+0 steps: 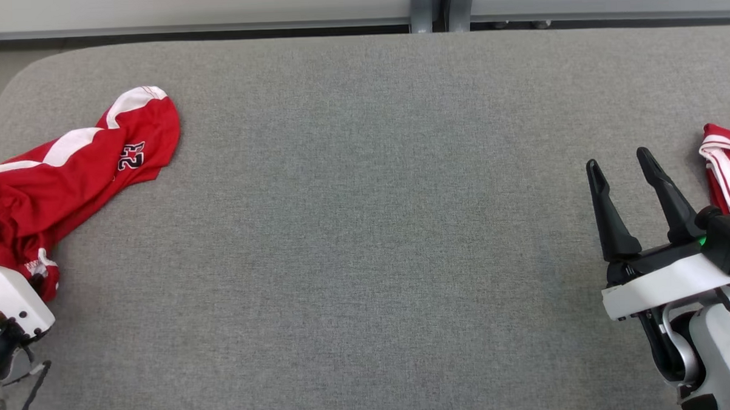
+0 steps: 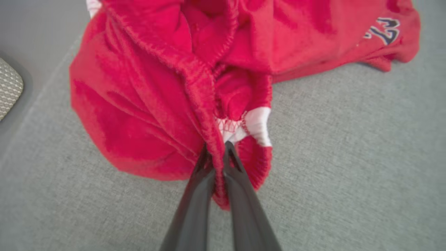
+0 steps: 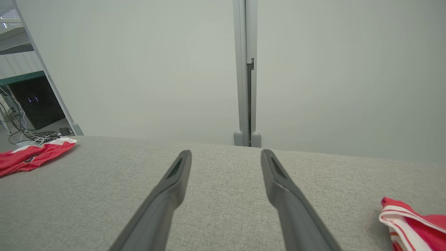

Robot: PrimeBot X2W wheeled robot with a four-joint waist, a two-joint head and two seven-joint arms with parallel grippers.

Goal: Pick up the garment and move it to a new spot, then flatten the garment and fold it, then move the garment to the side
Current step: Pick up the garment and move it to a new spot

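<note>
Light and limp, the red garment [image 1: 84, 172] at the table's [image 1: 366, 229] left edge should sag when lifted, so its thick stitched edge, pinched between the left gripper's [image 2: 216, 148] 2 fingers, suits as a hold; the right gripper [image 1: 618, 160] gapes empty.

Red garments: two, the left garment [image 1: 78, 172] on the table's left end and the right garment [image 1: 728, 162] at its right edge, well apart.
Grippers: two, the left gripper [image 2: 216, 148] and the right gripper [image 1: 618, 160].
Dark fingers [image 3: 167, 195]: four in all, two to each gripper.
Table [image 1: 366, 229]: one, covered in grey cloth.
Wall panels [image 1: 188, 8]: two, pale, behind the table.
Grey uprights [image 1: 422, 9]: two, side by side between the panels.
Printed number [image 1: 131, 156]: one, in dark digits on the left garment.
Green light [image 1: 701, 240]: one, on the right gripper's body.
Cables [image 3: 21, 136]: a tangle on the floor beyond the table, too small to count.
</note>
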